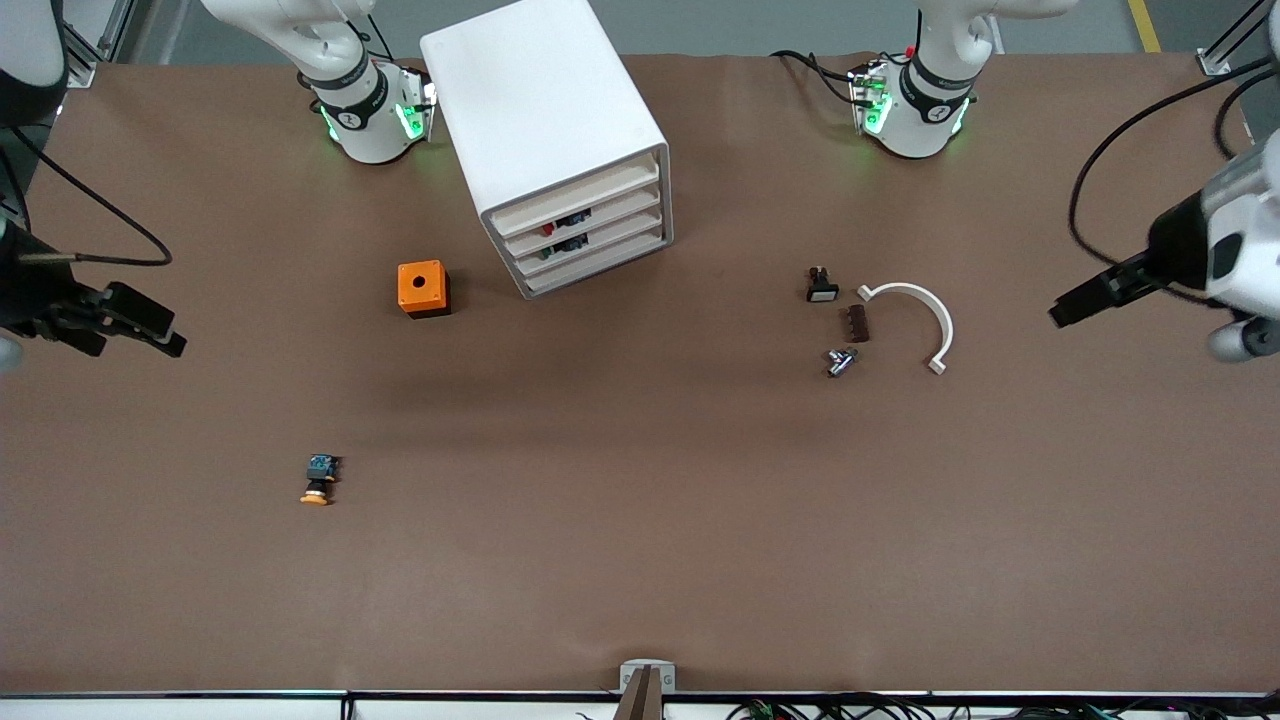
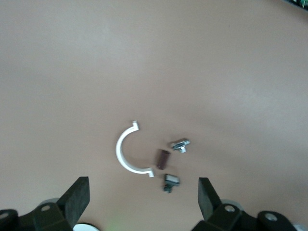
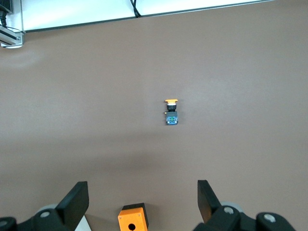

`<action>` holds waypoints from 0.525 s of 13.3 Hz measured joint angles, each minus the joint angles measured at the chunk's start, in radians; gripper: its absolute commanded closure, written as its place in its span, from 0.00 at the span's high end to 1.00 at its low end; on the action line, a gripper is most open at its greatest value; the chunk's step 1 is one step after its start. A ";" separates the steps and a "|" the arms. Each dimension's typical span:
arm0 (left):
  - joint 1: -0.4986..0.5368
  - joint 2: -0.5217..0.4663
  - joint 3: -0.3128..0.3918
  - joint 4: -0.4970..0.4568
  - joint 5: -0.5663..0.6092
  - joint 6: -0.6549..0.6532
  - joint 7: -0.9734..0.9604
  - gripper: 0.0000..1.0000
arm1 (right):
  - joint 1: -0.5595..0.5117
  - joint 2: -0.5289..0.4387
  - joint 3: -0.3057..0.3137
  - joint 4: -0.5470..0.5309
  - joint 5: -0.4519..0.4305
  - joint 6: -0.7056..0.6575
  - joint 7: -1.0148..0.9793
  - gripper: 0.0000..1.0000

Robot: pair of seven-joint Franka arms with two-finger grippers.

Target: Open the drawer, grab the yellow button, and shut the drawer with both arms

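I see both pincers spread wide and empty (left pincer point(image 2: 140, 197), right pincer point(image 3: 143, 199)), the button point(image 3: 171, 111) lying below the right one on the table point(image 1: 640, 520)

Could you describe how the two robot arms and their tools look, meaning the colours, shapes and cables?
Both arms are glossy white with rounded links and black joint bands. Their bases glow green. The left tool and the right tool are small and black, with two flat, wedge-shaped fingers each. Thin black cables loop from both arms.
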State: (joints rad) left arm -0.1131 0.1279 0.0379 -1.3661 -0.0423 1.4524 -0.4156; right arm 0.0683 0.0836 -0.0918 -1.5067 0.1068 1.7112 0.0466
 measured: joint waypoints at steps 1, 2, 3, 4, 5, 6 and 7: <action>0.035 -0.041 -0.008 -0.033 0.001 -0.005 0.060 0.99 | -0.002 -0.019 -0.001 -0.001 -0.007 -0.019 0.002 1.00; 0.072 -0.084 -0.027 -0.071 0.001 -0.007 0.105 0.99 | -0.005 -0.036 -0.002 -0.004 -0.018 -0.039 0.004 1.00; 0.100 -0.128 -0.049 -0.113 0.001 -0.008 0.128 1.00 | -0.007 -0.050 -0.003 -0.007 -0.036 -0.059 0.005 1.00; 0.112 -0.174 -0.068 -0.159 0.002 -0.009 0.138 1.00 | -0.010 -0.060 0.002 -0.011 -0.052 -0.071 0.006 1.00; 0.113 -0.218 -0.088 -0.202 0.012 -0.008 0.139 1.00 | -0.022 -0.069 0.019 -0.019 -0.062 -0.080 0.013 1.00; 0.112 -0.260 -0.112 -0.243 0.024 -0.008 0.139 1.00 | -0.041 -0.080 0.048 -0.035 -0.072 -0.082 0.032 1.00; 0.110 -0.299 -0.133 -0.284 0.031 -0.007 0.139 1.00 | -0.050 -0.088 0.073 -0.047 -0.086 -0.083 0.059 1.00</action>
State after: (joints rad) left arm -0.0028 -0.1708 -0.0948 -1.6500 -0.0113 1.4458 -0.2767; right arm 0.0184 -0.0043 -0.0190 -1.5533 0.0212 1.6281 0.1057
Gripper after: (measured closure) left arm 0.000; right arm 0.000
